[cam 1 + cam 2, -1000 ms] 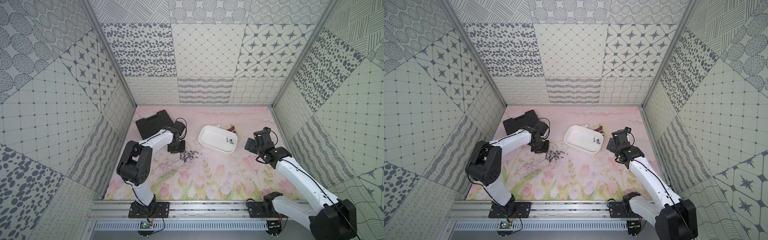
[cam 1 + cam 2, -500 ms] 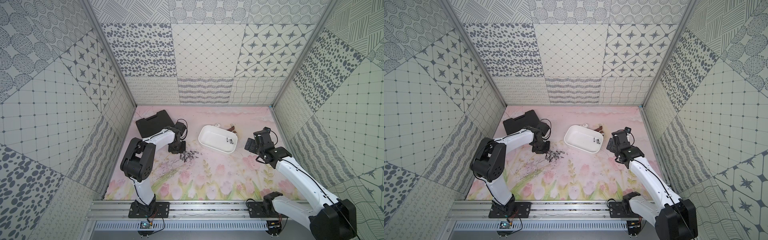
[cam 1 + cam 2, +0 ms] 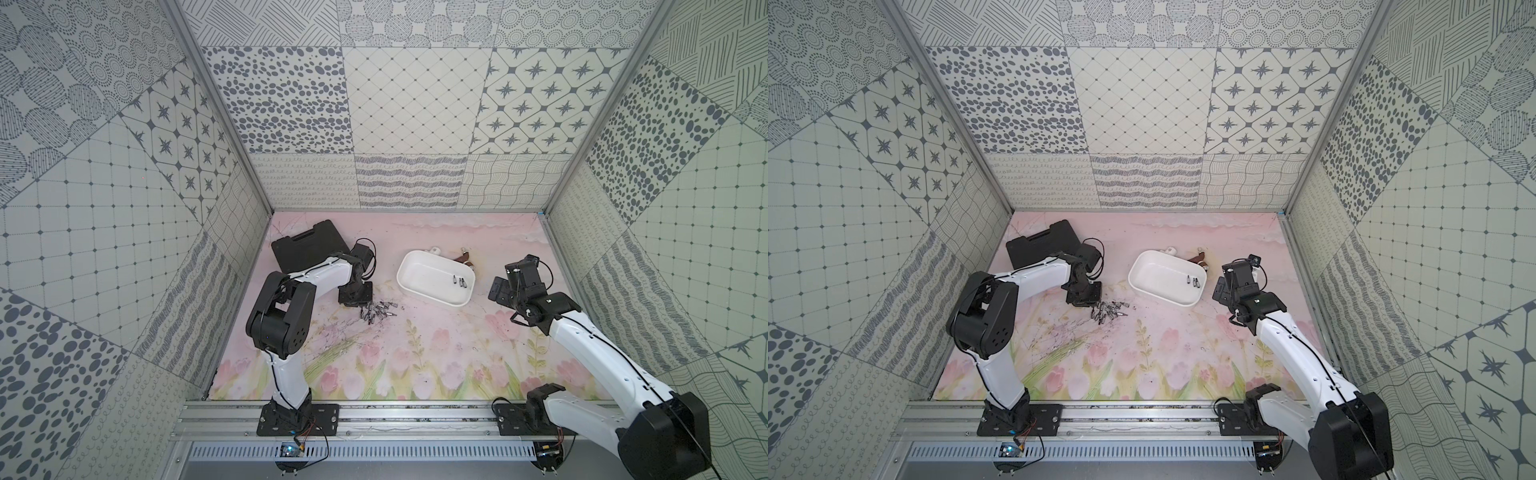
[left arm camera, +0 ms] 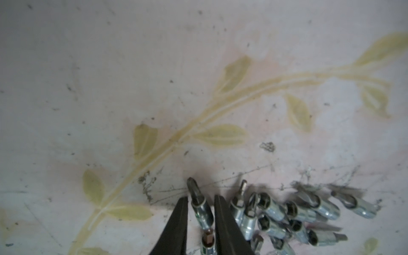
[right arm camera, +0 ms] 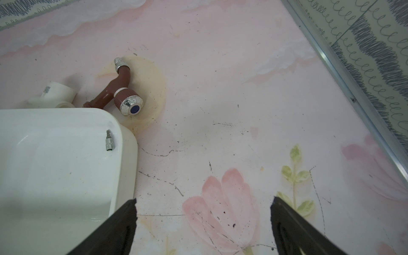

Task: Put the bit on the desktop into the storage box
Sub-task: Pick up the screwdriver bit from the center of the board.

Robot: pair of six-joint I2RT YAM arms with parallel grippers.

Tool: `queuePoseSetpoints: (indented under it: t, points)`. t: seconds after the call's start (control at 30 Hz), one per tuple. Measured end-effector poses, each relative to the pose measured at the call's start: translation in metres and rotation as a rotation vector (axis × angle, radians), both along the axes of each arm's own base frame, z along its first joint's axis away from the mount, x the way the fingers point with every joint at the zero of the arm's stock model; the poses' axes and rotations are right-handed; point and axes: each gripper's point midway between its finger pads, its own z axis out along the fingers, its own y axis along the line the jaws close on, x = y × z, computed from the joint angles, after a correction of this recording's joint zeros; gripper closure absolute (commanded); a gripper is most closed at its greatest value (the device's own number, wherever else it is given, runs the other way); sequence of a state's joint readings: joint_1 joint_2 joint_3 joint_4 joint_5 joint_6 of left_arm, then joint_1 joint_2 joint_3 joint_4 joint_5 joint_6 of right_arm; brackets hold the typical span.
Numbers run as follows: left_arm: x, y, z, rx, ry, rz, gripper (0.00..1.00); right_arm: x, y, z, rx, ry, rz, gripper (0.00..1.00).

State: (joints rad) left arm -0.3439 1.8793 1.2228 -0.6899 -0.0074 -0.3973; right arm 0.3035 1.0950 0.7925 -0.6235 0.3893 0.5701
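Several silver bits lie heaped on the flowered desktop. My left gripper is down at the heap's edge with its jaws narrowly open. One bit lies lengthwise between its black fingers. A thin gap shows beside one finger. The white storage box stands to the right of the heap, with two bits lying in it. My right gripper hovers wide open and empty over the desktop, just right of the box.
A black tool case lies behind the left arm near the left wall. A brown tap and a white pipe fitting lie just behind the box. The metal-framed right wall runs close to the right arm.
The left gripper's jaws have narrowed around the bit at the heap's edge and the left arm's elbow has shifted a little. The right arm has moved slightly.
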Motion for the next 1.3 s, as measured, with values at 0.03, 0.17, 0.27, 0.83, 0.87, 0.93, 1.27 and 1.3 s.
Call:
queuePoseSetpoints:
  t: [0.03, 0.17, 0.27, 0.83, 0.87, 0.93, 1.27, 1.3]
  points:
    - [0.001, 0.000, 0.000, 0.000, 0.000, 0.000, 0.78, 0.000, 0.000, -0.001, -0.001, 0.003, -0.001, 0.03]
    - [0.003, 0.000, -0.001, 0.003, 0.001, 0.000, 0.81, 0.000, -0.001, -0.001, -0.002, 0.004, -0.002, 0.03]
    - [0.004, -0.001, -0.001, 0.003, -0.001, 0.000, 0.83, 0.000, -0.001, -0.001, -0.001, 0.004, -0.003, 0.03]
    - [0.007, -0.002, 0.006, -0.005, -0.024, -0.001, 0.90, -0.002, -0.004, 0.015, 0.009, -0.055, -0.017, 0.03]
    - [0.007, -0.002, 0.009, -0.008, -0.032, -0.002, 0.91, -0.002, -0.004, 0.015, 0.009, -0.057, -0.017, 0.03]
    - [0.009, -0.003, 0.016, -0.014, -0.050, -0.005, 0.92, -0.002, -0.004, 0.016, 0.012, -0.061, -0.019, 0.03]
    - [0.017, -0.012, 0.078, -0.094, -0.204, -0.017, 0.94, -0.004, -0.004, 0.023, 0.035, -0.099, -0.029, 0.03]
    - [0.019, -0.015, 0.088, -0.107, -0.225, -0.023, 0.94, -0.004, -0.004, 0.024, 0.037, -0.105, -0.029, 0.03]
